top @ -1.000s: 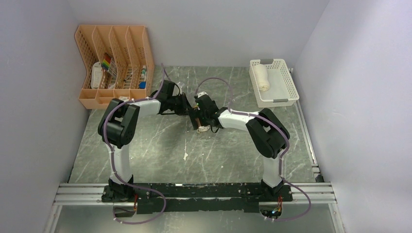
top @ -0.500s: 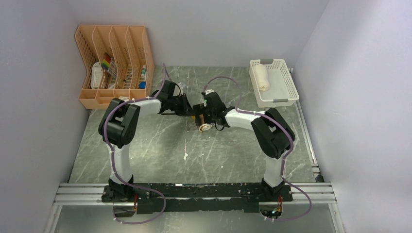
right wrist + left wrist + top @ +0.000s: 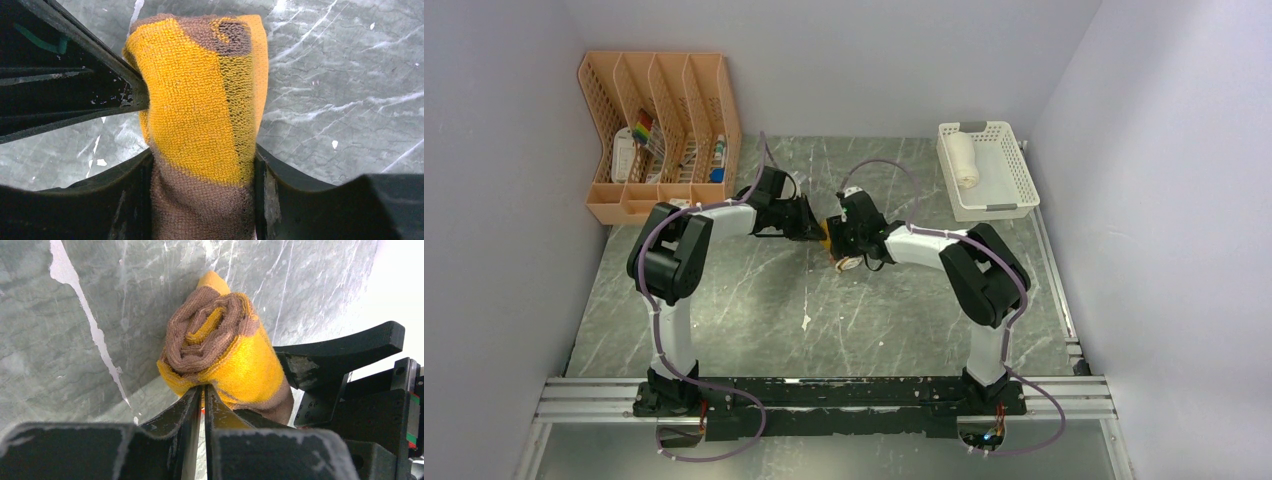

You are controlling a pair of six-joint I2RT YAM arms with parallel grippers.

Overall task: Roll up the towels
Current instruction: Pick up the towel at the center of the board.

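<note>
Squeezing the rolled mustard-yellow-and-brown terry towel (image 3: 200, 100) between the right fingers (image 3: 280, 195), nipping its edge with the pressed-together left fingers (image 3: 192, 407), probably to stop it unwinding.

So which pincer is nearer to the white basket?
Right, only slightly. Both grip the towel mid-table, far from the basket; the right pincer holds it from the basket's side, the left pincer from the other side.

2 towels (image 3: 220, 350) (image 3: 964, 160), 1 basket (image 3: 1022, 178), 1 org. rack (image 3: 659, 100), 2 arms (image 3: 674, 255) (image 3: 979, 270)
</note>
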